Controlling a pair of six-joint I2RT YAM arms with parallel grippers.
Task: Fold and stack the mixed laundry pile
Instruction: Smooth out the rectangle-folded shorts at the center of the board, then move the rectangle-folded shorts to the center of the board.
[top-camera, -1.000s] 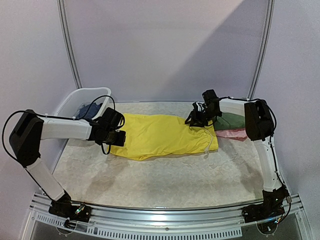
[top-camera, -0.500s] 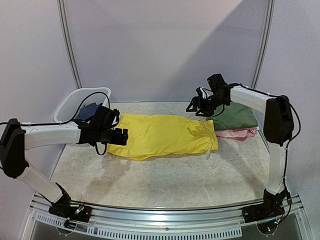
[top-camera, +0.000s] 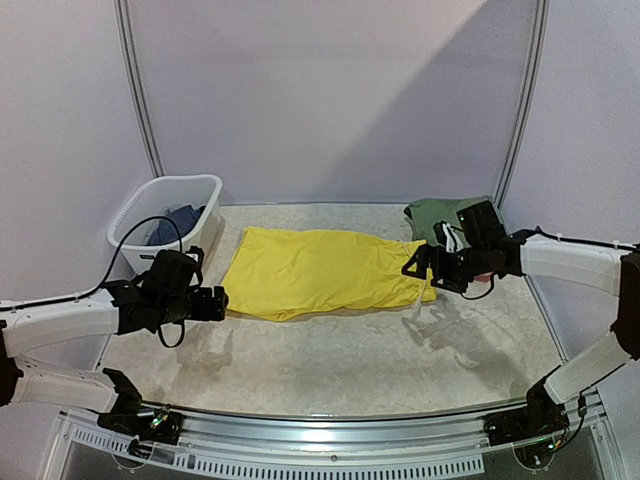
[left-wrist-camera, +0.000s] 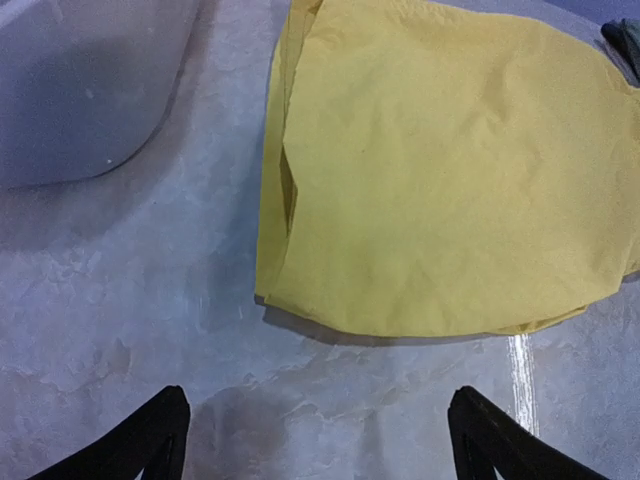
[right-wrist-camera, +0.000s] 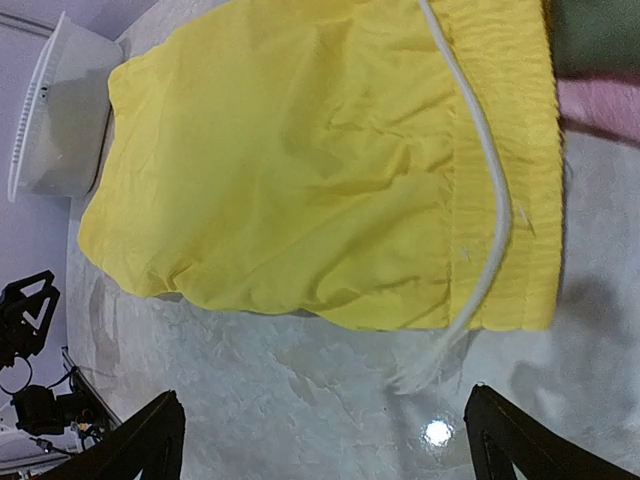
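The yellow shorts (top-camera: 318, 272) lie flat in the middle of the table (top-camera: 330, 365). The doubled edge at the leg end suggests they are folded in half lengthwise. The waistband and its white drawstring (right-wrist-camera: 492, 200) point toward the right. Just beyond the waistband sit the folded green tank top (top-camera: 438, 212) and a pink garment (right-wrist-camera: 600, 105); the green one lies on the pink one. A dark blue garment (top-camera: 182, 217) sits in the white basket (top-camera: 150, 192) at far left.

The left gripper (top-camera: 207, 301) hovers near the leg end, its fingers spread wide and empty. The right gripper (top-camera: 424, 268) hangs by the waistband corner, likewise wide open with nothing in it.

We judge the step in hand to be a crosswise fold of the shorts. To do it well, we should pinch every layer at the corners of one end and keep the lift low. We then carry the edge over evenly, lay the loose drawstring inside, and avoid dragging the bottom layer or nudging the pile beside it.
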